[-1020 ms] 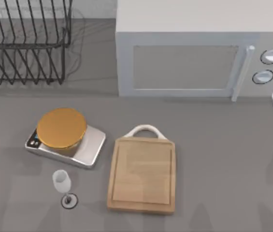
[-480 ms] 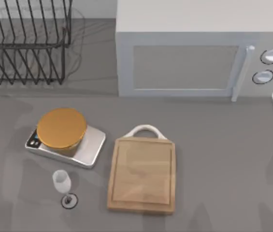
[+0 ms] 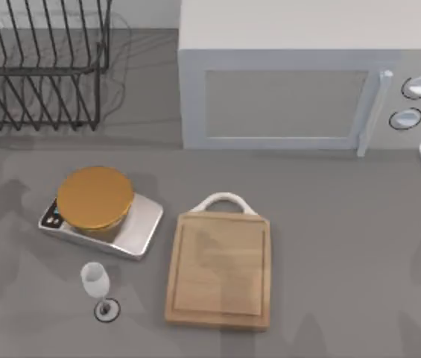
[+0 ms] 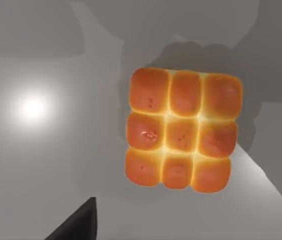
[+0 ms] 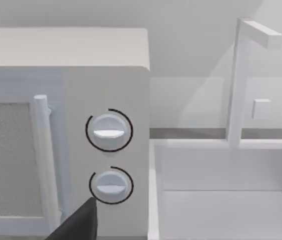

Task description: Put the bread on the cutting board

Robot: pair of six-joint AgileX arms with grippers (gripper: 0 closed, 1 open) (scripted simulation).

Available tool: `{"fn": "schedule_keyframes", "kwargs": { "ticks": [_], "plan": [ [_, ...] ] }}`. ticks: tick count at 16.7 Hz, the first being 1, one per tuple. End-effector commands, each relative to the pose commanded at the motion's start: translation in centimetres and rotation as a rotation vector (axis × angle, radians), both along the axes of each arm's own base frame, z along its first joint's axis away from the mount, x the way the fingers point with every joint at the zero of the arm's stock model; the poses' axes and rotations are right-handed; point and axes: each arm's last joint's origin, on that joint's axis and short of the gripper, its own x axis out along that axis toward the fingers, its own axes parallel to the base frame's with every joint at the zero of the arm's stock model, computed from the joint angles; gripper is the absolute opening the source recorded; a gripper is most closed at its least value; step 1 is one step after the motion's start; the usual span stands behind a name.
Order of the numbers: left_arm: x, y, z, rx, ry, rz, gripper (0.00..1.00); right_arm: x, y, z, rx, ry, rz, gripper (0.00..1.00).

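Square bread [image 3: 95,197] lying on the table, left of the silver scale [image 3: 139,227], with opening of left gripper [image 4: 77,223] and right gripper [image 5: 78,223] impossible to tell.

Grey table [image 3: 344,246] bearing a white microwave [image 3: 299,74] at the back, two dials [image 5: 109,131] beside its handle. Black wire rack [image 3: 39,67] back left. Silver kitchen scale [image 3: 139,227] left of centre, with a small wine glass [image 3: 96,282] just in front.
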Motion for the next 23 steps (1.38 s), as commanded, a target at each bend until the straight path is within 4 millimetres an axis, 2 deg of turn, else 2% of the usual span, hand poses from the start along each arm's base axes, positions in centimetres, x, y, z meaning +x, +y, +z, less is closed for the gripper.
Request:
{"fn": "schedule_keyframes", "kwargs": {
  "ticks": [3,6,12,14,19,23],
  "plan": [
    [2.4,1.2,-2.1,-0.015,0.101,-0.049,1.00,0.0,0.0,0.0,0.000,0.000,0.000,1.00],
    [3.4,1.7,-2.9,-0.021,0.134,-0.070,1.00,0.0,0.0,0.0,0.000,0.000,0.000,1.00],
    [3.4,1.5,-3.0,-0.021,0.134,-0.074,1.00,0.0,0.0,0.0,0.000,0.000,0.000,1.00],
    [3.5,1.6,-4.2,-0.023,0.139,-0.070,1.00,0.0,0.0,0.0,0.000,0.000,0.000,1.00],
    [3.5,1.7,-9.2,-0.020,0.130,-0.071,1.00,0.0,0.0,0.0,0.000,0.000,0.000,1.00],
    [3.4,1.7,-9.9,-0.021,0.135,-0.071,1.00,0.0,0.0,0.0,0.000,0.000,0.000,1.00]
  ]
}}
